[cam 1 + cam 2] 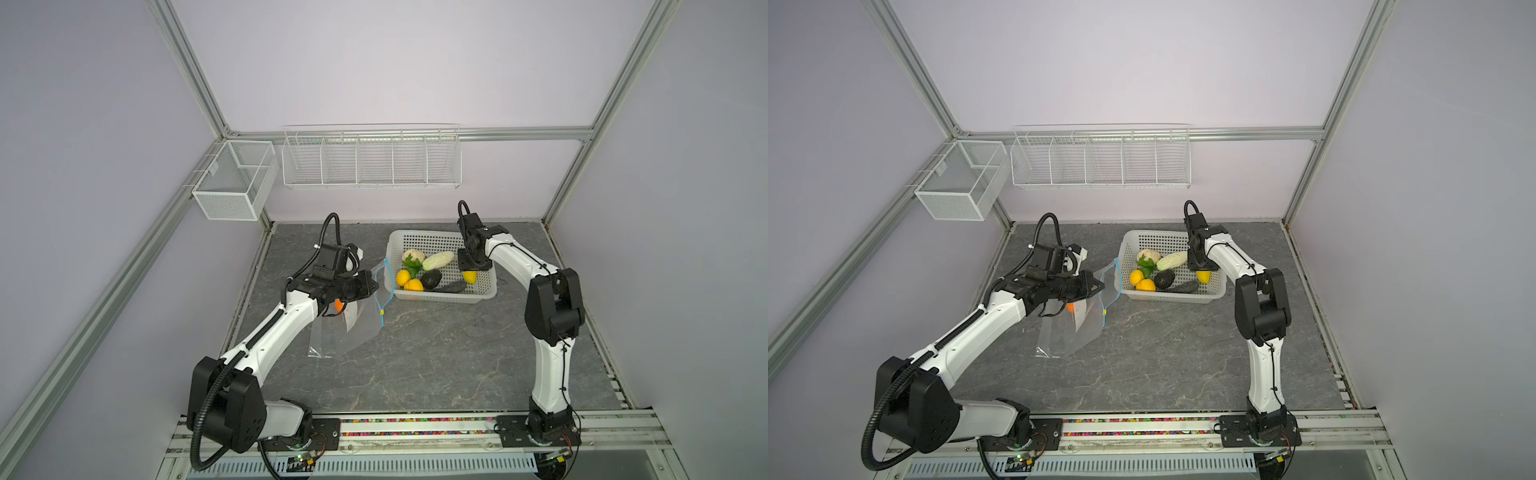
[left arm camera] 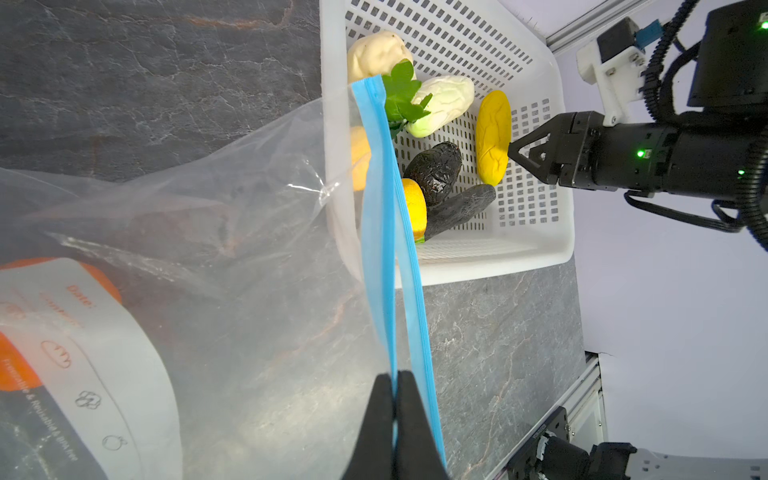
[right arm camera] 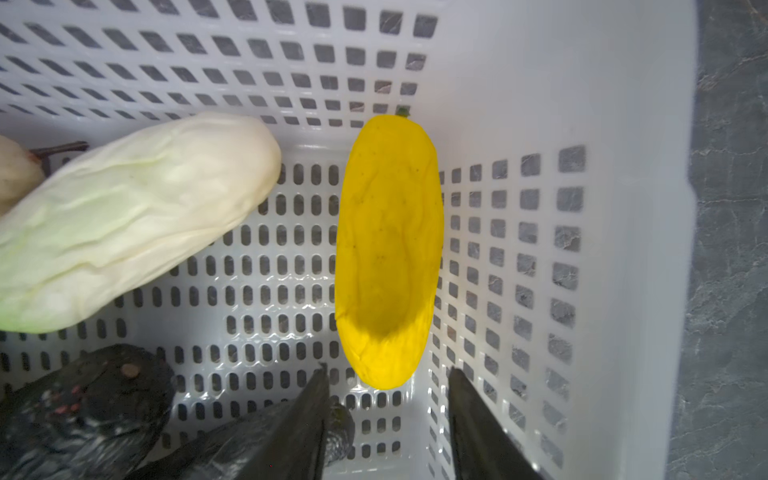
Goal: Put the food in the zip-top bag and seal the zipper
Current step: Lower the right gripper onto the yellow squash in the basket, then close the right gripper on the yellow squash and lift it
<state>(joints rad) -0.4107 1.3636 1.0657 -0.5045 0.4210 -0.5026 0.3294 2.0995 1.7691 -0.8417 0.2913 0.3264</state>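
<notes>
The clear zip-top bag (image 1: 353,332) (image 1: 1073,334) lies on the table left of the basket, with nothing inside it. My left gripper (image 2: 395,378) (image 1: 376,286) is shut on one lip of the blue zipper (image 2: 376,187) and holds the mouth up and apart. The yellow slider (image 1: 381,311) sits at the zipper's near end. My right gripper (image 3: 386,370) (image 1: 469,270) hangs open inside the basket. The end of a long yellow food piece (image 3: 388,249) (image 2: 493,137) reaches just between its fingertips without touching them.
The white perforated basket (image 1: 444,296) (image 3: 540,83) holds a white cabbage (image 1: 438,259), cauliflower (image 1: 412,254), greens (image 1: 411,262), two lemons (image 1: 403,277), a dark avocado (image 1: 432,278) and a dark long piece (image 1: 453,286). Wire racks (image 1: 370,160) hang on the back wall.
</notes>
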